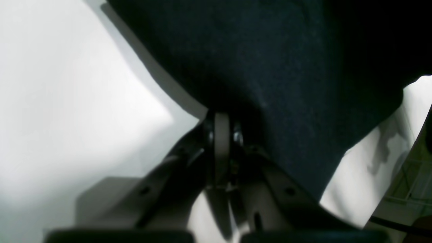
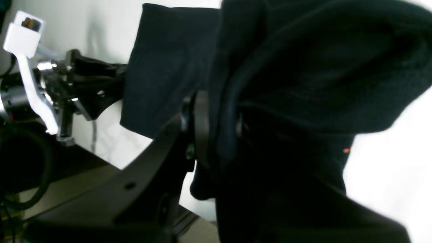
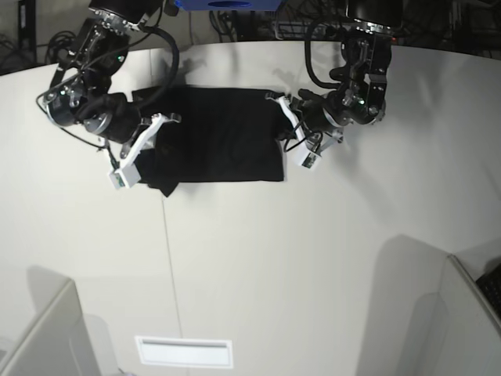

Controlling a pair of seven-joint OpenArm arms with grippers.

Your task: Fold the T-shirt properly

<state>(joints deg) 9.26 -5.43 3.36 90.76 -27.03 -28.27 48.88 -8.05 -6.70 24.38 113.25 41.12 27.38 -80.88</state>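
Note:
The black T-shirt point(image 3: 215, 145) is spread as a wide rectangle between my two arms on the white table point(image 3: 313, 258), plain side showing. My right gripper point(image 3: 153, 145) is at its left edge. In the right wrist view it point(image 2: 216, 114) is shut on a bunched fold of the T-shirt point(image 2: 303, 67). My left gripper point(image 3: 283, 129) is at the shirt's right edge. In the left wrist view it point(image 1: 222, 118) is shut, its tips pinching the edge of the T-shirt point(image 1: 270, 67). A corner of cloth hangs down at the lower left point(image 3: 167, 188).
The left arm with its white camera mount point(image 2: 23, 37) shows in the right wrist view. A white slot plate point(image 3: 184, 351) lies near the table's front edge. Grey partitions stand at the bottom left point(image 3: 47, 337) and bottom right point(image 3: 438, 313). Cables crowd the back edge point(image 3: 235, 23).

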